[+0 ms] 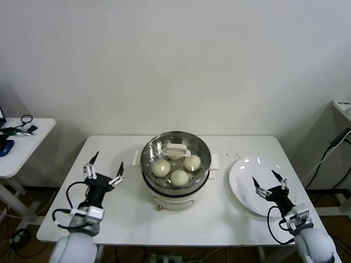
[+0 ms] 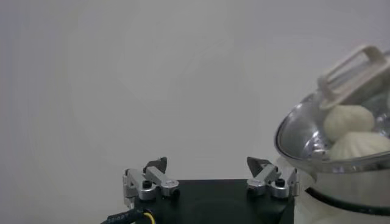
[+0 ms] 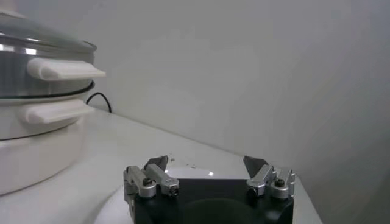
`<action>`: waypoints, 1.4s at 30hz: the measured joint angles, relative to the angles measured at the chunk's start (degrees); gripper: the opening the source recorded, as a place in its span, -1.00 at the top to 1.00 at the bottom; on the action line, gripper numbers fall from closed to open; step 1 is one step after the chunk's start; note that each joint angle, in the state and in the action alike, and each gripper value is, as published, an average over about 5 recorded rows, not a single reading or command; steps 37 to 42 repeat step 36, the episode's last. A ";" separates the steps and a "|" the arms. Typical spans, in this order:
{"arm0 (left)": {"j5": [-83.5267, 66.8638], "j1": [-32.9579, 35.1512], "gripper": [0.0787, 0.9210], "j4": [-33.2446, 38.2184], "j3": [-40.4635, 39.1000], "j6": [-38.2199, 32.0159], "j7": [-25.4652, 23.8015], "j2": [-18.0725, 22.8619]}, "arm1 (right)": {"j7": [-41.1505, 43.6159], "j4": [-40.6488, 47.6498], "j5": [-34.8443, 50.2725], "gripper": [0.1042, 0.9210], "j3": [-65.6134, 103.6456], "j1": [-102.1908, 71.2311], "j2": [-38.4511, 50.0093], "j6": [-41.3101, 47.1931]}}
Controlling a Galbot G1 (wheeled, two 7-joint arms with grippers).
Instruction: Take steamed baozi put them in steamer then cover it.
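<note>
The steamer (image 1: 174, 193) stands at the table's middle, with the glass cover (image 1: 176, 149) resting on it. Through the glass I see three steamed baozi (image 1: 161, 167) inside; a fourth is partly hidden behind the cover's handle. My left gripper (image 1: 108, 160) is open and empty, left of the steamer. In the left wrist view my left gripper (image 2: 207, 163) is open, with the steamer (image 2: 341, 182), cover handle (image 2: 353, 72) and a baozi (image 2: 347, 122) beside it. My right gripper (image 1: 270, 179) is open and empty above the white plate (image 1: 244, 172). It also shows in the right wrist view (image 3: 206, 161).
The white plate (image 3: 189, 171) lies bare at the table's right, with the steamer (image 3: 36, 79) to its left. A side table (image 1: 27, 139) with cables stands far left. A black cable (image 1: 329, 153) hangs at the right.
</note>
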State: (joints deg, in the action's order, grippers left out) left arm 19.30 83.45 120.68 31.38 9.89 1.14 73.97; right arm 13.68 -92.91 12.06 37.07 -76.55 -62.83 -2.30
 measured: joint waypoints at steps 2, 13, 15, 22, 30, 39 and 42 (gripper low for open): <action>-3.77 0.97 -0.77 -0.87 1.31 -2.48 0.56 0.64 | -0.10 -0.22 0.22 -0.76 0.16 -0.29 -0.14 -0.24; -15.48 3.72 -0.77 -3.32 4.28 -9.67 1.80 3.17 | -0.25 -0.98 1.43 -0.76 0.84 -1.82 -0.20 -1.44; -16.51 3.99 -0.77 -3.65 4.56 -10.37 1.77 3.43 | -0.23 -0.98 1.45 -0.76 0.86 -1.99 -0.37 -1.69; -19.04 4.41 -0.77 -4.25 5.42 -11.87 1.65 3.70 | -0.22 -0.75 1.47 -0.76 0.97 -1.97 -0.94 -2.34; -20.18 4.50 -0.77 -4.69 5.75 -12.66 1.40 3.96 | -0.23 -0.24 1.56 -0.76 0.90 -1.29 -1.05 -2.50; -20.60 4.46 -0.77 -4.77 6.04 -12.90 1.13 3.96 | -0.24 -0.10 1.36 -0.76 0.74 -0.92 -1.39 -2.53; -20.60 4.46 -0.77 -4.77 6.04 -12.90 1.13 3.96 | -0.24 -0.10 1.36 -0.76 0.74 -0.92 -1.39 -2.53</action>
